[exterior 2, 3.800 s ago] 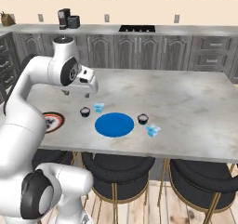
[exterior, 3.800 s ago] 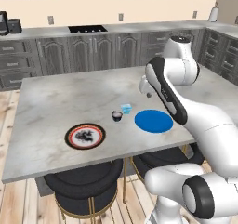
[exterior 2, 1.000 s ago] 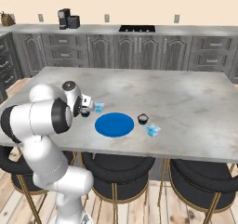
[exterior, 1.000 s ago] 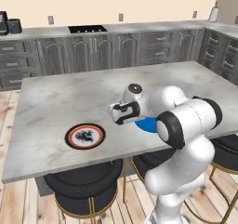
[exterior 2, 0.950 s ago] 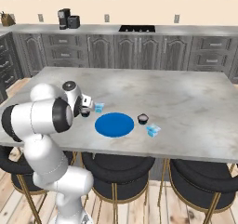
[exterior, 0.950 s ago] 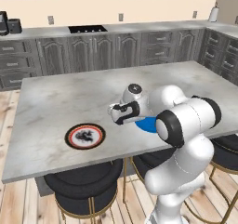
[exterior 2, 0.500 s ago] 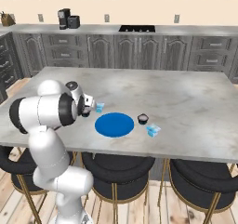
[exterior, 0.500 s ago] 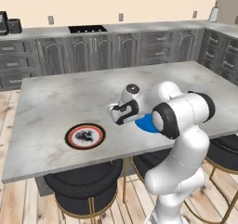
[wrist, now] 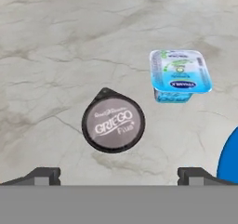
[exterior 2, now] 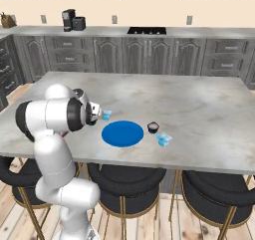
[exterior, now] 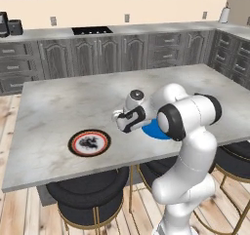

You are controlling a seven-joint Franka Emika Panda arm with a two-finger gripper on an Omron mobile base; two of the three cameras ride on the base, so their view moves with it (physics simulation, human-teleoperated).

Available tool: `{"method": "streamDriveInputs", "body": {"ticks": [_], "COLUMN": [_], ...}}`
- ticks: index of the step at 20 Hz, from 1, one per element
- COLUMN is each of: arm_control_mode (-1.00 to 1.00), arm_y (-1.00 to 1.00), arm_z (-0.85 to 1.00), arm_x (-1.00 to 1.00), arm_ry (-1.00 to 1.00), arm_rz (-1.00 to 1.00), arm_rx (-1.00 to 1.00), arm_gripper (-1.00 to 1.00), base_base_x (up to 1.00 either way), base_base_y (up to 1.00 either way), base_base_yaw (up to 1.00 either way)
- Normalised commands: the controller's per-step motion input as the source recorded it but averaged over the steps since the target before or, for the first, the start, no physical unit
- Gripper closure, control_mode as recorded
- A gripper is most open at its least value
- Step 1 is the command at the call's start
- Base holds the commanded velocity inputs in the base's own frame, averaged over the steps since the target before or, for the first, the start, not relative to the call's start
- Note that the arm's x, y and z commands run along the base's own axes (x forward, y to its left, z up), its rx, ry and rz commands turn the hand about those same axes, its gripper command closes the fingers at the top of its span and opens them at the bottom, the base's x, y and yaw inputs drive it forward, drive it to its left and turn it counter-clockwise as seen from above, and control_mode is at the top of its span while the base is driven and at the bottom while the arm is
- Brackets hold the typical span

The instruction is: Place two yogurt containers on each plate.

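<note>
The tool (wrist: pixel 119 174) is hanging wide open and empty over the dark round yogurt tub (wrist: pixel 113 121) on the bench (wrist: pixel 56 42). The pale blue tub (wrist: pixel 180 75) is sitting just beside; a careless closing is risking to knock it.

Dark round yogurt tub (wrist: pixel 113 121): lid printed in pale letters "GRIEGO", with a smaller word beneath it and a thin curved line of print above, both too small to read. Pale blue boxy yogurt tub (wrist: pixel 180 74): lid bears a dark blue oval logo with white lettering and fine green print, none legible.
</note>
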Motion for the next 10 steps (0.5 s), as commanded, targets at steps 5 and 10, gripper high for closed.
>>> {"method": "streamDriveInputs", "body": {"ticks": [5,10], "arm_control_mode": [-1.00,-1.00], "arm_y": [0.01,0.00], "arm_z": [-0.02,0.00], "arm_x": [0.08,0.11], "arm_ry": [0.00,0.04], "arm_rz": [0.00,0.00], "arm_rx": [0.00,0.00], "arm_gripper": [-1.00,-1.00], "base_base_x": [0.00,0.00], "base_base_y": [0.00,0.00], "base_base_yaw": [0.00,0.00]}}
